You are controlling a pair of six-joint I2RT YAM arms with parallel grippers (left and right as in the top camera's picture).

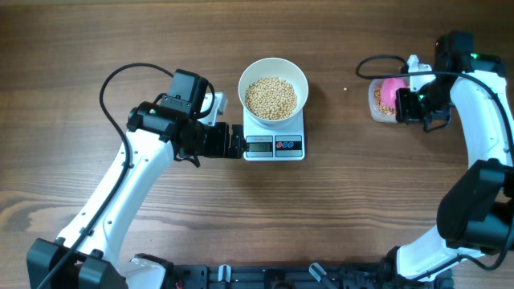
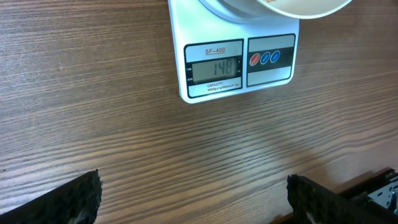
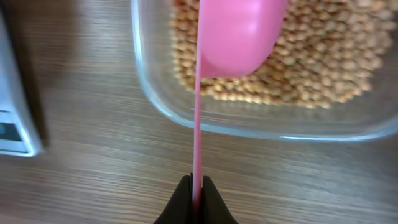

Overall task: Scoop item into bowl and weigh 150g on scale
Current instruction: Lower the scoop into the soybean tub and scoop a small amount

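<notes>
The white bowl (image 1: 274,62) stands on the white scale (image 1: 289,147) and holds a heap of tan beans (image 1: 271,98). My left gripper (image 1: 234,142) is open well above the table just left of the scale's front. In the left wrist view its fingers (image 2: 78,196) are far apart with only wood between them, and the scale (image 2: 217,37) ahead reads about 148. At the far right my right gripper (image 3: 197,186) is shut on the thin handle of a pink scoop (image 3: 239,34). The scoop (image 1: 390,91) hangs over a clear tub (image 3: 186,115) of beans (image 3: 323,68).
The clear tub (image 1: 375,104) sits at the far right of the table, apart from the scale. Black cables run from both arms. An edge of the scale (image 3: 15,124) shows at the left of the right wrist view.
</notes>
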